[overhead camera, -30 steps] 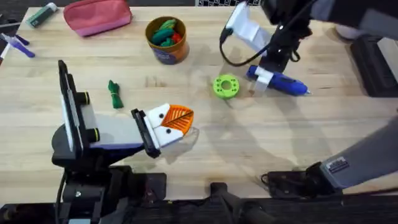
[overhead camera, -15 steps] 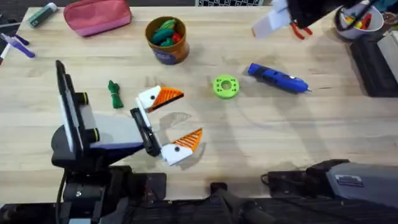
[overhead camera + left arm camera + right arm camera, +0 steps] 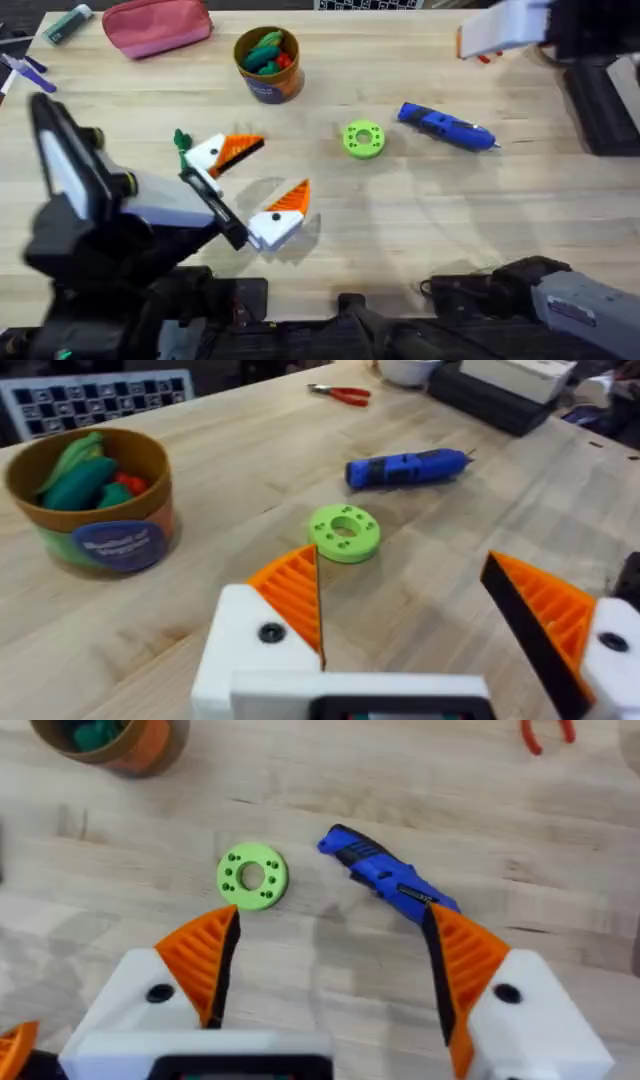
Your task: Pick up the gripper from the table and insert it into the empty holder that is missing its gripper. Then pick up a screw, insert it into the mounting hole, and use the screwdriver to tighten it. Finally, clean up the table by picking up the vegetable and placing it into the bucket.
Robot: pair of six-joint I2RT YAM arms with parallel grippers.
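Left gripper (image 3: 248,180): shut a second ago, now spread wide; far fingertip beside vegetable (image 3: 181,141). Left arm swung toward worktop's left edge, looming larger.

Right gripper (image 3: 325,970): was down at screwdriver (image 3: 447,127), now lifted away, open, near worktop's far right corner. Screwdriver left lying alone, slightly shifted toward far edge.

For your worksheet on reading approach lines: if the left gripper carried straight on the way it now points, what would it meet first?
Judging from its wrist view, the left gripper, fingers open, points across bare table at the green disc, so it would probably meet that first. The screwdriver lies beyond it. Depth is uncertain.
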